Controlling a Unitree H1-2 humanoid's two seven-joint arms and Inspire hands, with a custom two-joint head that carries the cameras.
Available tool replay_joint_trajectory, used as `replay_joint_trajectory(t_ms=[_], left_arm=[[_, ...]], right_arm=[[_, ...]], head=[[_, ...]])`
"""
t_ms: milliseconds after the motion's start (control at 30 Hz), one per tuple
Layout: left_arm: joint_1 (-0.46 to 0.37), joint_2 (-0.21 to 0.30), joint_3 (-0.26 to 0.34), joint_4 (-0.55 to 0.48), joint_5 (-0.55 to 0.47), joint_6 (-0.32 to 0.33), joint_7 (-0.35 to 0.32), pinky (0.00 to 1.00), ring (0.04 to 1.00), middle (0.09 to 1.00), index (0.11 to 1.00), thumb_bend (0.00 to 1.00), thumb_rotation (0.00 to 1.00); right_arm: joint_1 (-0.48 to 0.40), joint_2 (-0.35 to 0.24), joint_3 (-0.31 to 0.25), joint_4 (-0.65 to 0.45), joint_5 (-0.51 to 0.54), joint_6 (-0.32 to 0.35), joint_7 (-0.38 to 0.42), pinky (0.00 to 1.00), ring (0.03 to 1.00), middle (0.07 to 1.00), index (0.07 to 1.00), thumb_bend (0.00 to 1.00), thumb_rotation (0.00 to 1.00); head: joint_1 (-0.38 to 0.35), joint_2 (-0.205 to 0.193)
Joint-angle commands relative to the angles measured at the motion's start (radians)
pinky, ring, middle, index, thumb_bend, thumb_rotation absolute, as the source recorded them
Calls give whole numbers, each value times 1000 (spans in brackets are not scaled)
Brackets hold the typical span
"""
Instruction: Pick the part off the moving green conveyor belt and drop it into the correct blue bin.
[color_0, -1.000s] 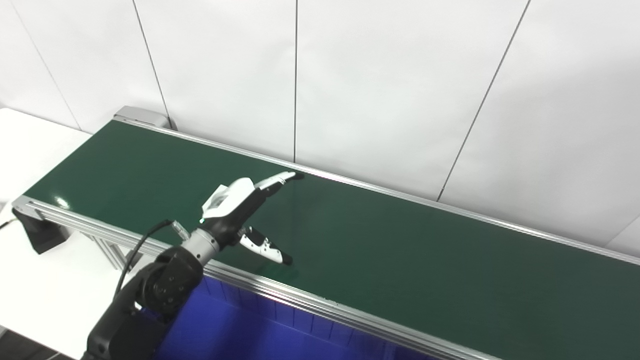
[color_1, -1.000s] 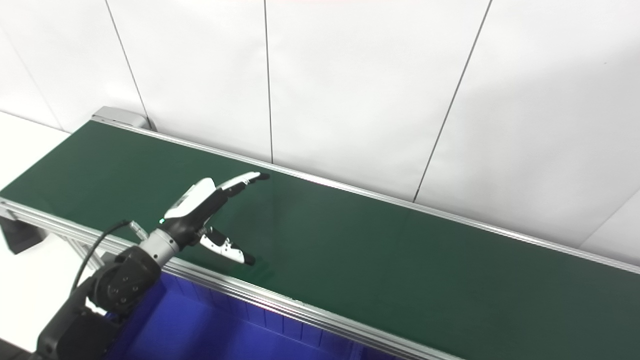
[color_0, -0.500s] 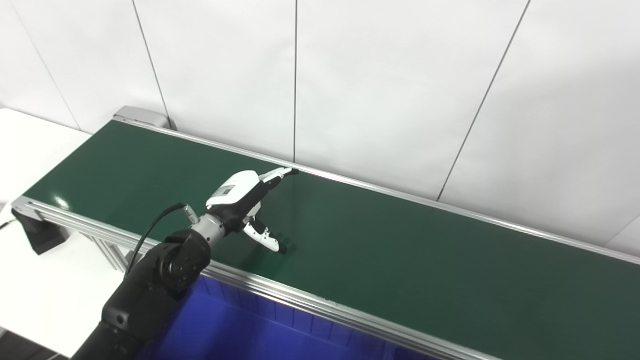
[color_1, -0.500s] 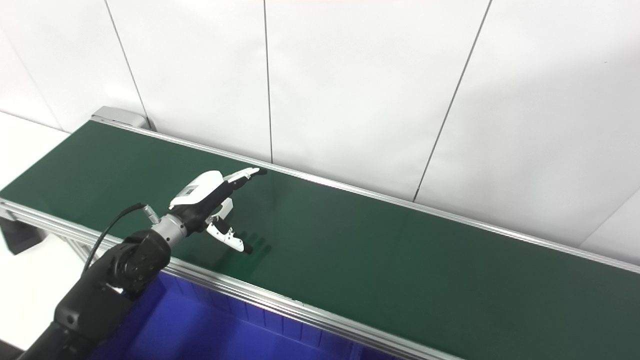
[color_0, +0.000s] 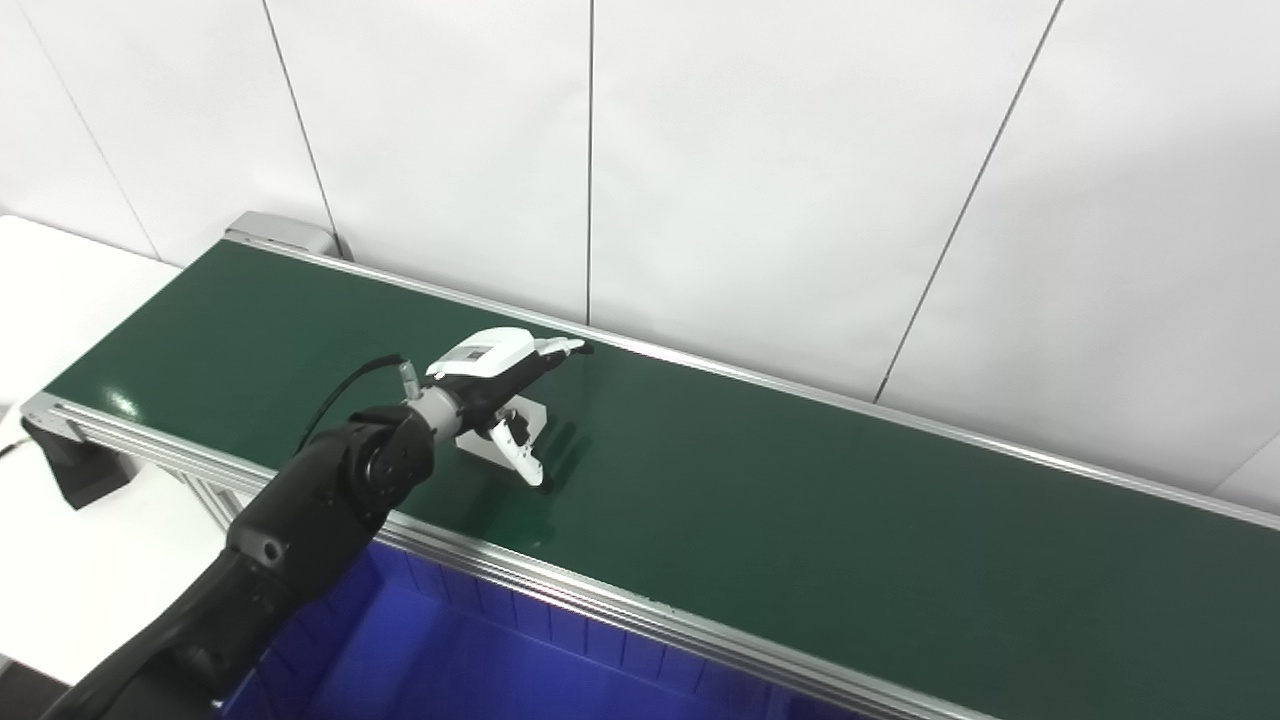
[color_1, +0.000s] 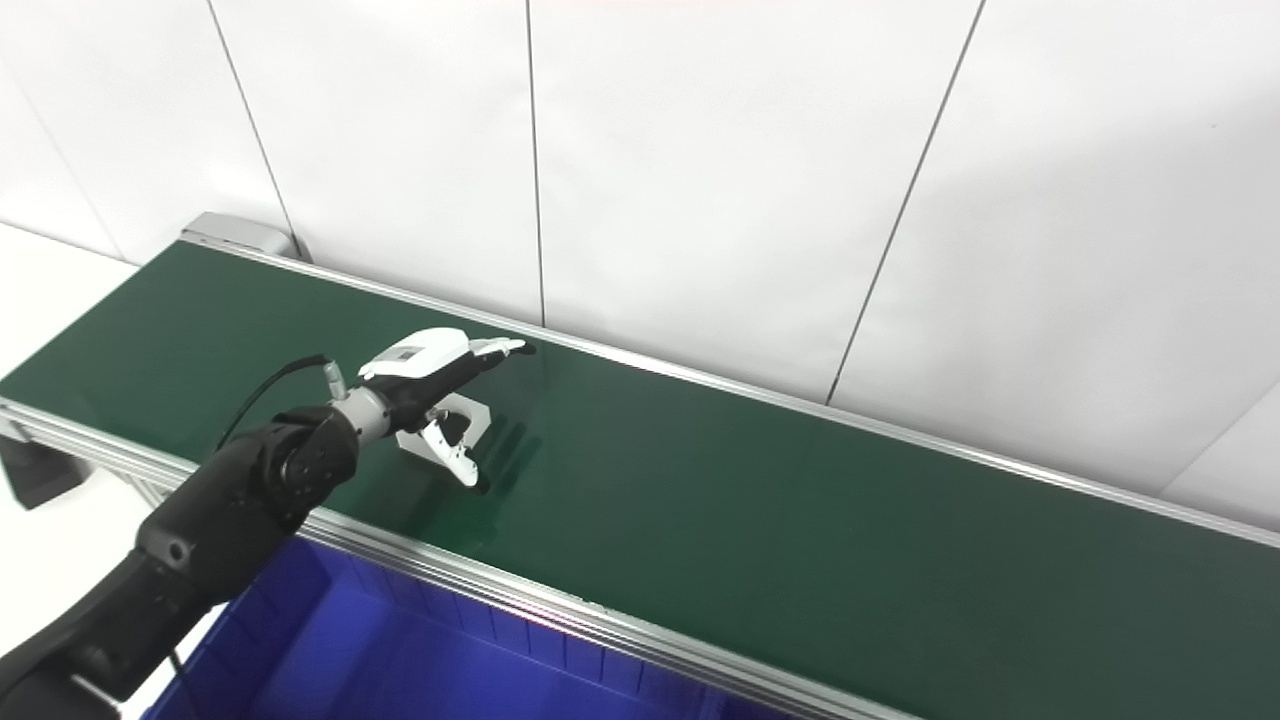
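The left robot hand (color_0: 495, 385) reaches out over the green conveyor belt (color_0: 800, 510), its arm entering from the lower left corner and crossing the near aluminium rail (color_0: 600, 600) of the belt frame. The fingers (color_0: 560, 347) extend toward the far rail, while the thumb (color_0: 522, 455) points downward toward the belt, so the robot hand stands spread apart and is clamped on nothing. Directly beneath the palm lies a small white part (color_1: 462, 415), resting on the belt between the fingers above and the thumb in front; whether either digit touches it cannot be told (the palm hides much of the part in both views). The part sits toward the left portion of the belt, nearer its middle line than either rail. A black cable (color_0: 345, 390) loops from the wrist back along the forearm. Below the near rail, a blue bin (color_0: 480, 670) with ribbed walls occupies the bottom of the picture. The belt runs diagonally from upper left to lower right, backed by white wall panels (color_0: 760, 170). The right robot hand is not in view.
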Motion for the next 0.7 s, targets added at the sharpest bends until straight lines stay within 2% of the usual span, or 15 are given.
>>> replay_joint_trajectory(t_ms=[0, 200, 333, 433, 467, 500, 600, 633, 667], left_arm=[[-56, 34, -7, -1, 13, 17, -10, 985, 977, 969, 949, 893, 0], [-65, 37, -44, 16, 45, 61, -26, 998, 991, 977, 940, 842, 0], [-70, 42, -77, 33, 89, 73, -26, 995, 967, 974, 930, 783, 0], [-75, 41, -95, 49, 118, 88, -17, 804, 790, 900, 854, 698, 0], [-73, 40, -99, 46, 129, 95, -15, 798, 785, 898, 852, 696, 0], [-71, 40, -104, 44, 137, 101, -13, 689, 732, 869, 821, 665, 0], [-63, 31, -91, 35, 129, 118, -10, 563, 685, 811, 760, 603, 0], [-61, 28, -83, 32, 120, 122, -12, 458, 536, 601, 701, 533, 0], [-60, 25, -82, 25, 129, 135, -7, 380, 481, 530, 650, 509, 0]], right_arm=[[3, -2, -4, -27, -2, -57, -12, 740, 796, 853, 908, 759, 293], [4, -1, -2, -27, 4, -58, -18, 738, 795, 851, 907, 771, 295], [7, 0, -3, -31, 7, -59, -17, 740, 798, 852, 907, 761, 286], [6, -2, -2, -29, 11, -58, -16, 747, 797, 853, 909, 765, 316], [6, -3, -1, -30, 12, -58, -16, 747, 797, 853, 909, 766, 317], [6, -3, 0, -31, 13, -59, -17, 748, 796, 852, 909, 756, 301], [8, 3, -7, -32, 15, -55, -12, 759, 800, 851, 911, 759, 311], [9, 4, -8, -32, 15, -55, -13, 749, 797, 849, 908, 763, 318], [9, 4, -8, -31, 13, -56, -14, 749, 797, 849, 909, 762, 326]], head=[[-1, 1], [4, 3], [6, 5], [7, 5], [8, 6], [8, 6], [10, 7], [10, 7], [11, 6]])
